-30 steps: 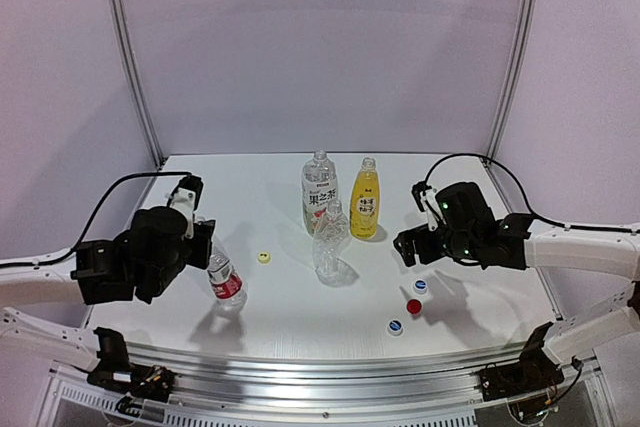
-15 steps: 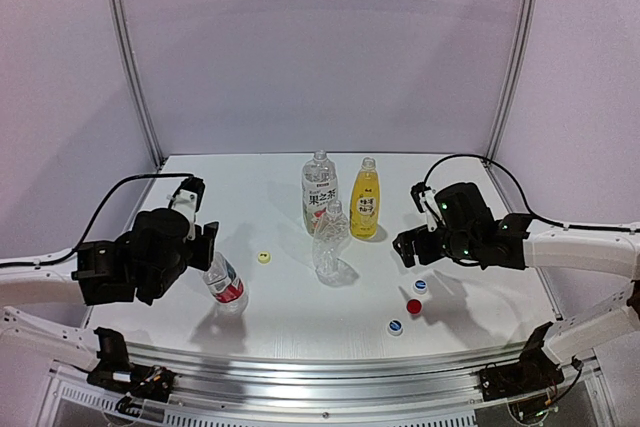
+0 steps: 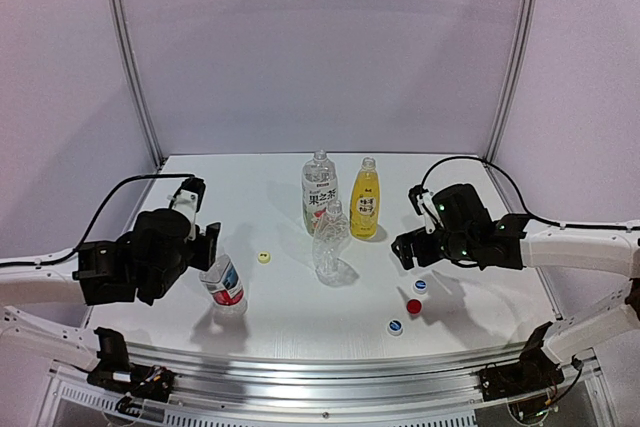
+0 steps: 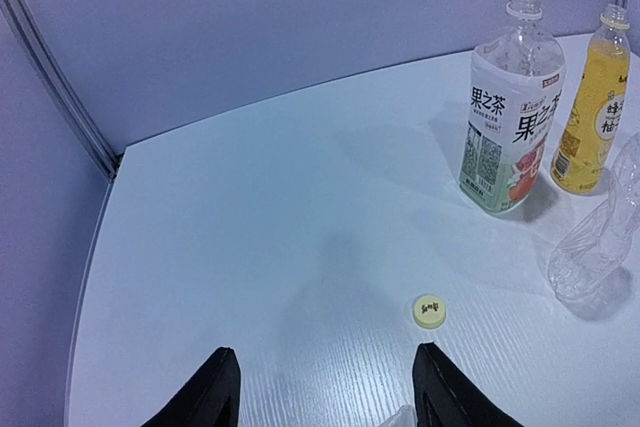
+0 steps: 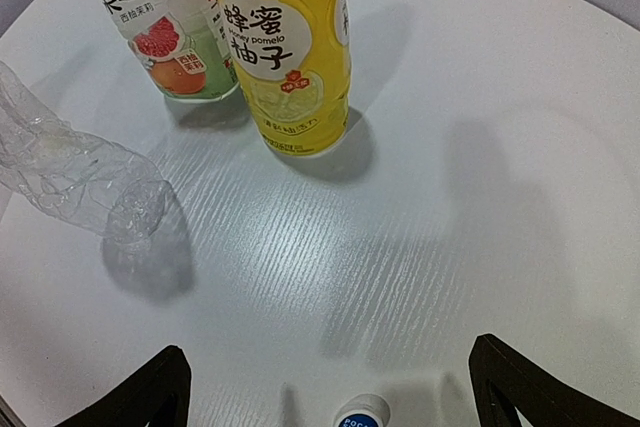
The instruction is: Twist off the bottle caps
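Top external view: over the last second the red-label bottle (image 3: 226, 283) is turned and shifted a little but still leans, its top toward the left gripper (image 3: 208, 245). That gripper still holds the bottle, its fingers seen only part-way apart in the left wrist view. The right gripper (image 3: 408, 249), spread and empty, is shifted slightly inward. Four caps lie loose on the table: the yellow cap (image 3: 263, 256), the red cap (image 3: 413, 306) and the two blue-and-white caps (image 3: 420, 286). The unscrewing is therefore judged complete. The fruit-label bottle (image 3: 319, 192) and yellow bottle (image 3: 366, 202) stand at the back, with the crumpled plain bottle (image 3: 330, 249) just before them.
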Motion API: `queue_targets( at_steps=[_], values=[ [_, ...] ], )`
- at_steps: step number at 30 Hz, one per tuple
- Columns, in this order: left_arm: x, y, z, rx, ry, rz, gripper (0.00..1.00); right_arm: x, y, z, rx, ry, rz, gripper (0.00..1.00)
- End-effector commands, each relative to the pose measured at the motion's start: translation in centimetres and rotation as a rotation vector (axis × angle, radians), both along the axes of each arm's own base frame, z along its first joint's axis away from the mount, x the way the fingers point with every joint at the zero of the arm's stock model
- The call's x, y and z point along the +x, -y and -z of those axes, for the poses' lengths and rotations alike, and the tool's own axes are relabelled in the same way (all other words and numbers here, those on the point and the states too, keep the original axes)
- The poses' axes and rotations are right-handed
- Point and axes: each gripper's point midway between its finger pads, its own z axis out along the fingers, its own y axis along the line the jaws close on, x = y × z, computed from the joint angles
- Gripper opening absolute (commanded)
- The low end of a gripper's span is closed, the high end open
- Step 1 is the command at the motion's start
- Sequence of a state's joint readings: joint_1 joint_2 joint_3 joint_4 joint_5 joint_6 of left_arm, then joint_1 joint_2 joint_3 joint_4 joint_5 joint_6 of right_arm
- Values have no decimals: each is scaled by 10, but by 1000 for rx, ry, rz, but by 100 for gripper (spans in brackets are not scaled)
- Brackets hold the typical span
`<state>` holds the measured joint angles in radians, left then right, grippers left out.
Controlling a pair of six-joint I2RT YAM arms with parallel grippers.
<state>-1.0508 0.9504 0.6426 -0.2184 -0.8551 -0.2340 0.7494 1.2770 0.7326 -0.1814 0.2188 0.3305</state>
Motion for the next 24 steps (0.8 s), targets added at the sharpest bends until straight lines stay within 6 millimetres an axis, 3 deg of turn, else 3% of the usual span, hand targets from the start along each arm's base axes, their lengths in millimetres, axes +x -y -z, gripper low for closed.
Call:
queue_targets(
  at_steps=[1, 8, 24],
  values=[
    [0, 0, -1, 25, 5, -8, 59, 1, -1, 2, 1, -8, -3, 99],
    [2, 0, -6, 34, 15, -9, 61, 1, -2, 5, 2, -17, -10, 99],
    [-7, -6, -49, -72, 70, 23, 76, -1, 0, -3, 24, 4, 3, 99]
  ],
)
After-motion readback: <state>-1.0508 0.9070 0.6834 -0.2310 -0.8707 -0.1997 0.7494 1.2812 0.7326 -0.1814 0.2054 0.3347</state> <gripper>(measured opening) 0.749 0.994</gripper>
